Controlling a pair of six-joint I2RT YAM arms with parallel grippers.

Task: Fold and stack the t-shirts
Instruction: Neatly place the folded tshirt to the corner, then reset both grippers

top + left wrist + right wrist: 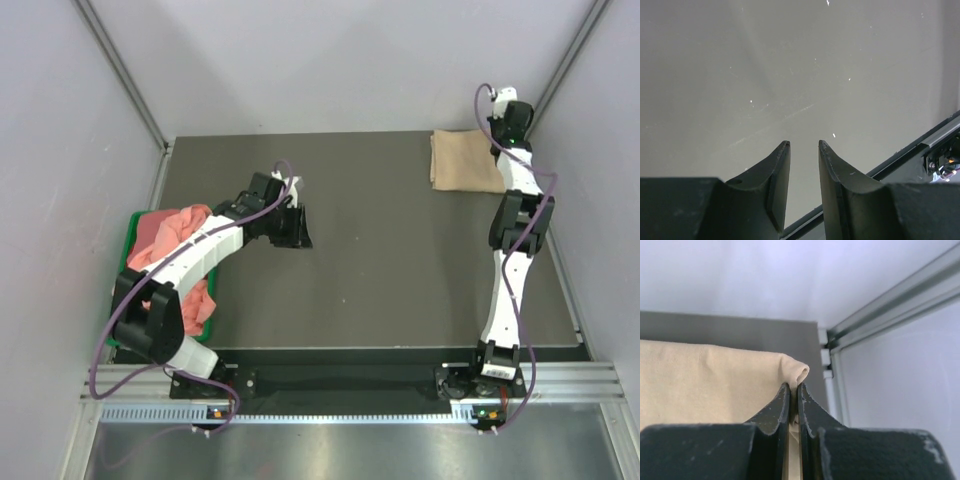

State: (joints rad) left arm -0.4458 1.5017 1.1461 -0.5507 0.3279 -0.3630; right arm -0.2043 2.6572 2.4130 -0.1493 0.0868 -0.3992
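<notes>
Pinched between the closed fingers of the right gripper (794, 386) is a rolled edge of the tan t-shirt (705, 380), which is seen folded flat at the far right corner of the table (400, 260). At the left edge, salmon-pink t-shirts (170, 235) are heaped in the green bin (131, 219). The left gripper (802, 143) is held over bare table, its 2 fingers partly apart with nothing between them.
</notes>
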